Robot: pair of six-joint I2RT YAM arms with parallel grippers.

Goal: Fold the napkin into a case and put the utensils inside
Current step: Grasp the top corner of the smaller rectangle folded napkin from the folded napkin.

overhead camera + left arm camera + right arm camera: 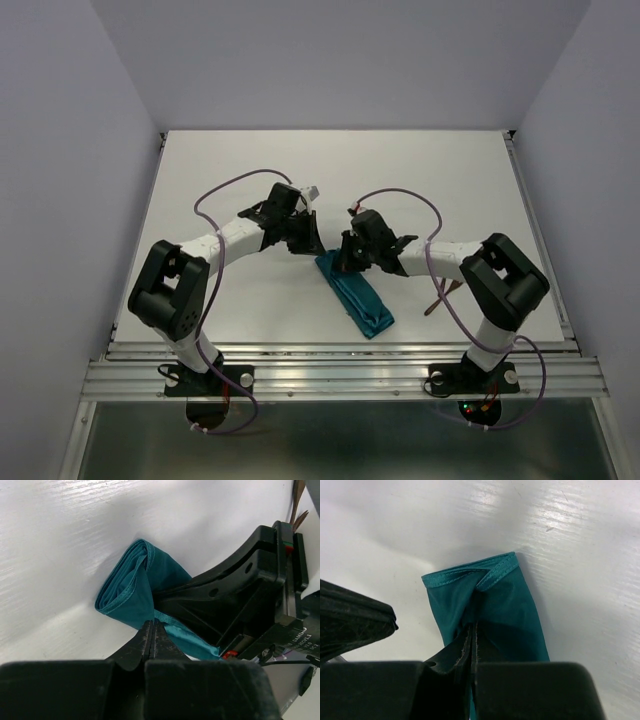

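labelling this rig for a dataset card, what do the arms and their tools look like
Both the left arm and right arm have white links with chunky black joint housings. A thin purple cable loops along each. The left tool and right tool are black and taper to narrow tips.

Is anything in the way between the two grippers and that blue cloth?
Nothing visible. The left gripper is closed just above the far end of the napkin, and the right gripper is closed right on it, pinching its folded layers.

White arms [228,240], black joints [170,290], purple cables [214,193]
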